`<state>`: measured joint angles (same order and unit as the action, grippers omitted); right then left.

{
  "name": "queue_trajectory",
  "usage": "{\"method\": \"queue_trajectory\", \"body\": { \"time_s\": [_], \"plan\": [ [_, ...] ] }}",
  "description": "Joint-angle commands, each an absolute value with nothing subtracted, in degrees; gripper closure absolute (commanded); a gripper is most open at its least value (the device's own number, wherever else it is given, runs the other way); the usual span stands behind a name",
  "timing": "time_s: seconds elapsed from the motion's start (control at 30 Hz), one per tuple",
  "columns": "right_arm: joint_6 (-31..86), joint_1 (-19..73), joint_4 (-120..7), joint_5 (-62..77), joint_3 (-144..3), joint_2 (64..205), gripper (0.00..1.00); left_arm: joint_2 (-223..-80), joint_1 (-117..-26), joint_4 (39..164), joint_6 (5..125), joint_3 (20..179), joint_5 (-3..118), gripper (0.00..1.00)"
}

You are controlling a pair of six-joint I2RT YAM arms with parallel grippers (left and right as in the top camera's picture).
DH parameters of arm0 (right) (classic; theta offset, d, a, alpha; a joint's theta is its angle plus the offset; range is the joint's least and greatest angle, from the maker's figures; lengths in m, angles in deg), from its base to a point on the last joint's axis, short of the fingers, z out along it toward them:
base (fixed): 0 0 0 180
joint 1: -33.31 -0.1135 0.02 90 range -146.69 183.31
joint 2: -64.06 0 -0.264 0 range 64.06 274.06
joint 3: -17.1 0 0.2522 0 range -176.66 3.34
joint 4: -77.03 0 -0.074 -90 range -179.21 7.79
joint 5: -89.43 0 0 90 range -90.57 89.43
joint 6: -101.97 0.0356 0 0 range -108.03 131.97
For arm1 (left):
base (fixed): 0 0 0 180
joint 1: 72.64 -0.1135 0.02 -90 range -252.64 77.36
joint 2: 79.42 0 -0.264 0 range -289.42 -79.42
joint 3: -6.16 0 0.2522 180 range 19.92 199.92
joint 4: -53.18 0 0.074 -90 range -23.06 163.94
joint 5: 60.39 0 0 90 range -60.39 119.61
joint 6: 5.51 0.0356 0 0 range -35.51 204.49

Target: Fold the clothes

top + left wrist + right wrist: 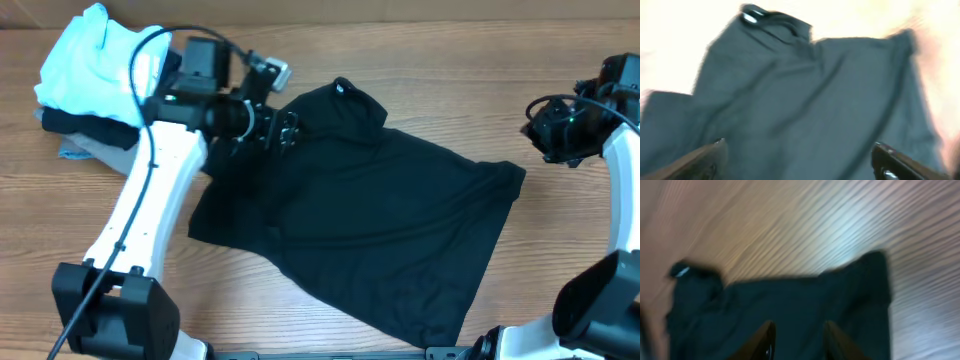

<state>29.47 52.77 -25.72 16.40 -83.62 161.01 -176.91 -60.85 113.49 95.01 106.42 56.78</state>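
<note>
Two grippers hung empty over the table (400, 60). The left gripper (800, 152) was spread wide above the rumpled black polo shirt (370, 220), and the right gripper (797, 332) was slightly parted. Folding seemed barely started, and pinching an edge looked due next.

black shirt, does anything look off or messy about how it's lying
Yes. The black shirt lies slanted across the table, not squared up. It is wrinkled, its collar is bunched at the far end, and its edges are uneven. No tear or stain shows.

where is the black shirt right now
Overhead, the black shirt lies spread mid-table, its collar end beside the left gripper, right of the light blue shirt.
</note>
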Motion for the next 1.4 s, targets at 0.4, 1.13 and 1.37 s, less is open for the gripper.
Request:
{"method": "queue_trajectory", "body": {
  "time_s": [0.4,1.13,1.37],
  "plan": [
    [23.89,46.13,-13.2,29.75,-85.98,154.5,0.66,-196.94,-54.62,93.68,89.35,106.46,42.08,0.51],
    [26.28,36.73,-15.19,23.9,-84.82,154.52,0.58,-212.24,-62.0,82.1,75.23,106.49,16.2,0.95],
    [35.35,36.75,-19.71,12.57,-74.72,154.56,0.58,-211.91,-68.82,84.7,73.07,110.46,29.2,0.95]
  ]
}}
